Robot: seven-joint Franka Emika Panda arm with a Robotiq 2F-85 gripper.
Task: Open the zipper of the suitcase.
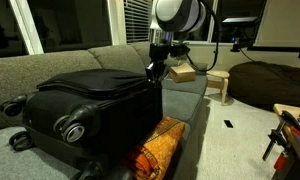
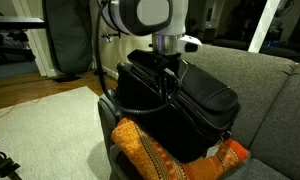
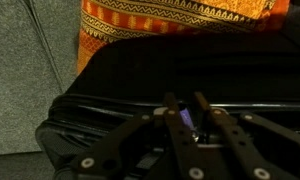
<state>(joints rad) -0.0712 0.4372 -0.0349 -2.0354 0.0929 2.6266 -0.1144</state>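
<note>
The black soft-sided suitcase (image 1: 90, 100) lies on the grey sofa, wheels toward the camera; it also shows in the other exterior view (image 2: 195, 100) and fills the wrist view (image 3: 140, 70). Its zipper track (image 3: 95, 104) runs along the edge seam. My gripper (image 1: 155, 70) (image 2: 168, 72) is down on the suitcase's edge. In the wrist view the gripper (image 3: 186, 108) has its fingers nearly together around the small purple pull tab (image 3: 187, 120), which glints between them.
An orange patterned cushion (image 1: 158, 148) (image 2: 160, 155) (image 3: 170, 20) lies partly under the suitcase. The grey sofa (image 1: 50, 62) (image 2: 275, 90) carries both. A wooden stool (image 1: 220, 85) stands beyond the sofa's end. A rug (image 2: 40, 130) covers the floor in front of the sofa.
</note>
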